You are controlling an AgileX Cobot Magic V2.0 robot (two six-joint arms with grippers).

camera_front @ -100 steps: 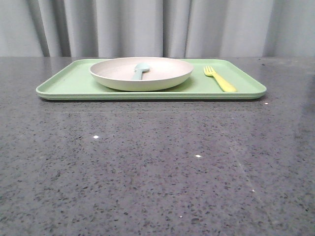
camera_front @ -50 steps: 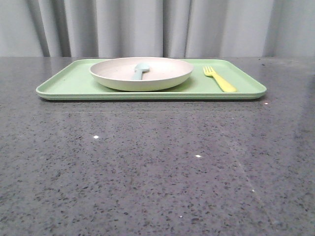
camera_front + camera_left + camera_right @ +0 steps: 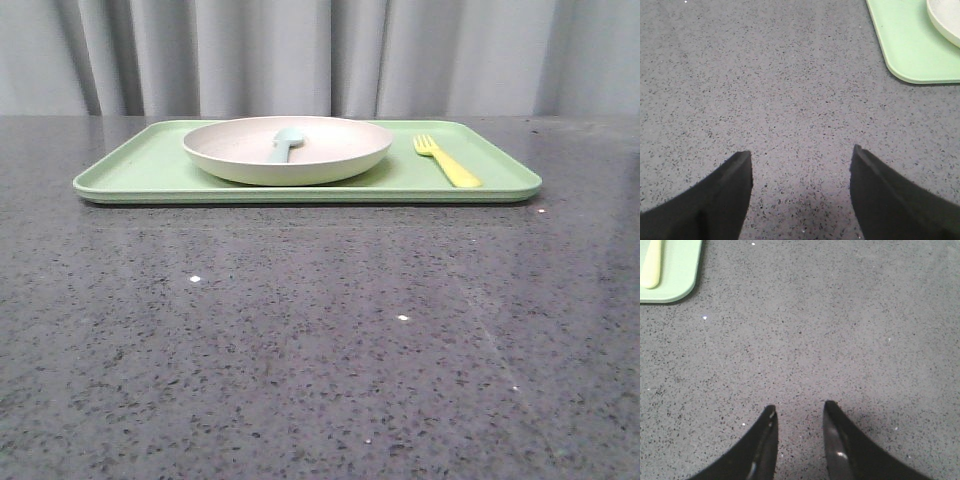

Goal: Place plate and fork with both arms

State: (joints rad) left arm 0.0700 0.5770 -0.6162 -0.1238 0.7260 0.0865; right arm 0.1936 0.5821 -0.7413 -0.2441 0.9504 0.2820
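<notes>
The plate [image 3: 288,150] stands on a light-green tray [image 3: 140,170] at the far side of the dark speckled table [image 3: 300,340]. It sits a little left of the tray's middle. A pale blue-green spoon [image 3: 284,143] lies inside the plate. The yellow fork [image 3: 447,160] lies flat on the tray, to the right of the plate and apart from it, with its tines pointing to the far side.

No arm shows in the front view. The left gripper [image 3: 801,165] is above bare table, its two black fingers spread wide with nothing between them; a corner of the tray and a part of the plate's rim [image 3: 945,22] are visible beyond it. The right gripper [image 3: 799,412] is also above bare table, its fingers [image 3: 765,440] parted by a narrower gap and holding nothing; the fork's handle end [image 3: 651,265] shows on the tray corner there.
</notes>
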